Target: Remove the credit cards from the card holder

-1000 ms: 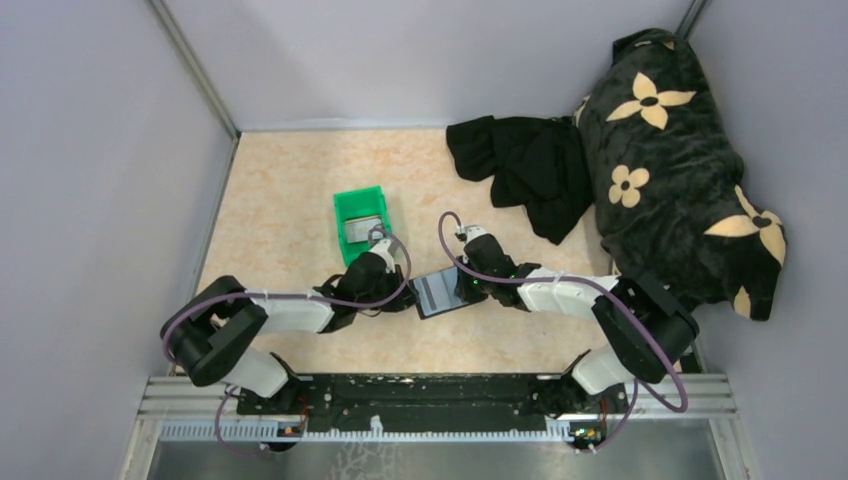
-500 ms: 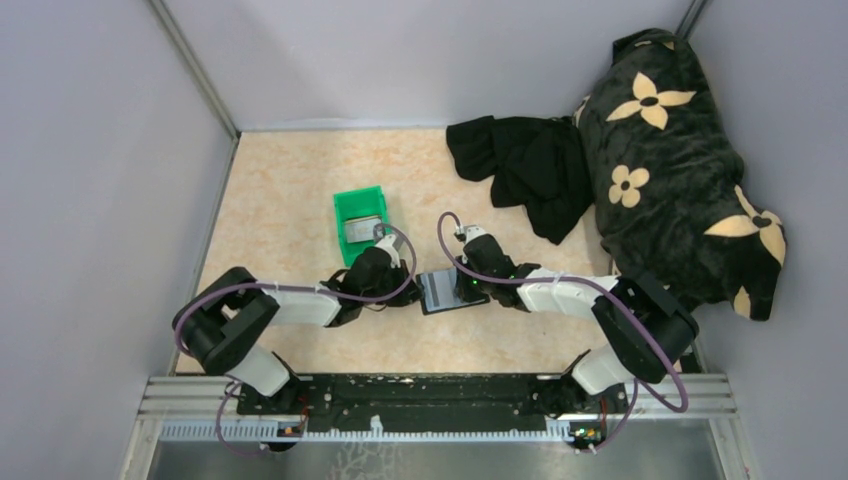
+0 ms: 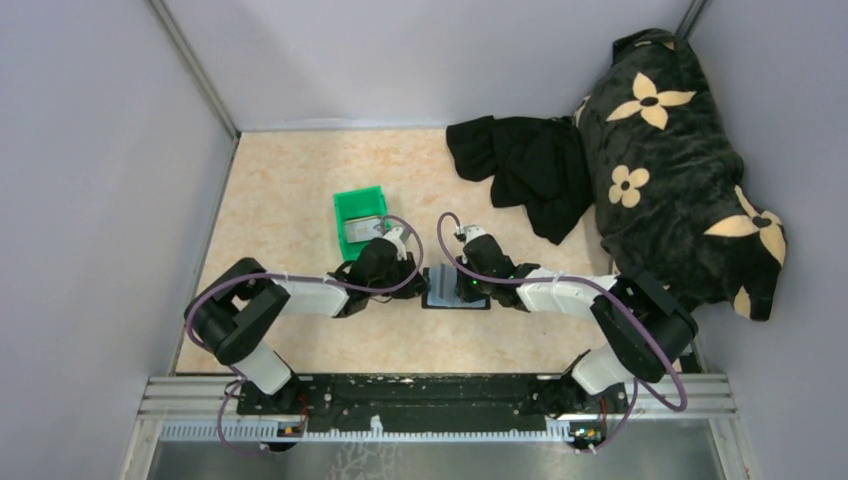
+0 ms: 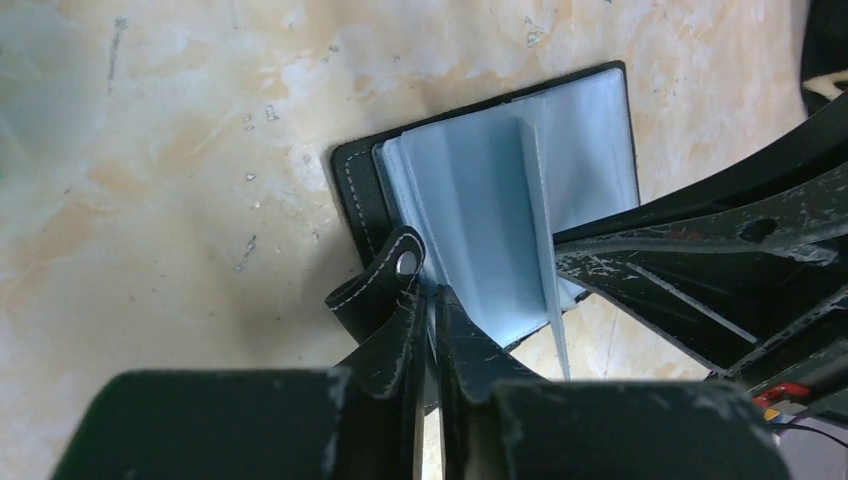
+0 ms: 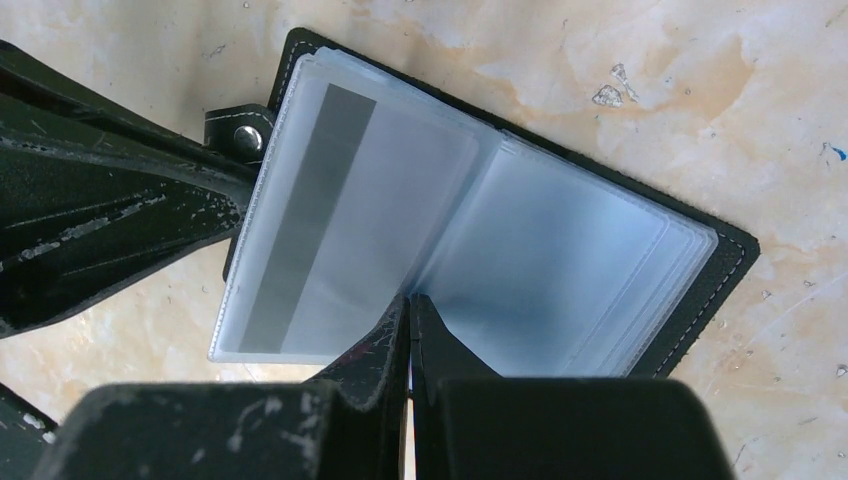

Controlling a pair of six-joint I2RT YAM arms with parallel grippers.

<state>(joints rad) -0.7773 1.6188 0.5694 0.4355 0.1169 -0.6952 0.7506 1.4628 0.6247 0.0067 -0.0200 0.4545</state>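
The black card holder [image 3: 441, 292] lies open on the table between both grippers, showing pale blue plastic sleeves [image 4: 470, 200]. In the right wrist view, its left sleeve holds a pale card with a grey stripe [image 5: 320, 210]. My left gripper [image 4: 432, 295] is shut on the holder's near edge, beside the snap tab [image 4: 375, 290]. My right gripper [image 5: 409, 300] is shut on a sleeve at the fold of the holder [image 5: 560, 250]. That sleeve stands upright in the left wrist view. No gold-brown card shows.
A green plastic bin [image 3: 358, 203] stands just beyond my left gripper [image 3: 418, 283] with a pale flat card-like thing [image 3: 362, 228] inside. A black cloth [image 3: 525, 165] and a flowered black pillow [image 3: 670, 150] fill the far right. Grey walls enclose the table.
My left arm has moved right and its gripper has closed in on the holder's left edge. The holder has turned from tilted to square. The right gripper has stayed at the holder.
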